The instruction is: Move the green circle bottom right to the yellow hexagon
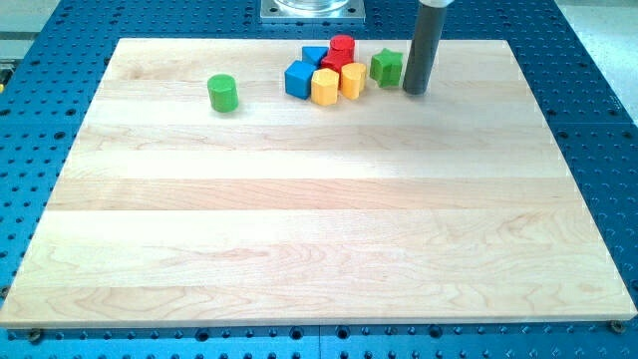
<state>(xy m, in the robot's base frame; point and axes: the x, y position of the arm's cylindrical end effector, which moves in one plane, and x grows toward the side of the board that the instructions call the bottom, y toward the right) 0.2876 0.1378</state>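
Observation:
The green circle [222, 93] is a short cylinder standing alone at the board's upper left. The yellow hexagon [324, 87] sits in a cluster near the view's top centre, well to the right of the green circle. My tip [415, 92] rests on the board at the upper right, just right of a green star [386, 67] and far from the green circle.
The cluster also holds a second yellow block [352, 79], a blue cube [299, 79], a blue block [315, 56], and red blocks [341, 49]. The wooden board [319, 249] lies on a blue perforated table. A metal base [311, 10] shows at the top.

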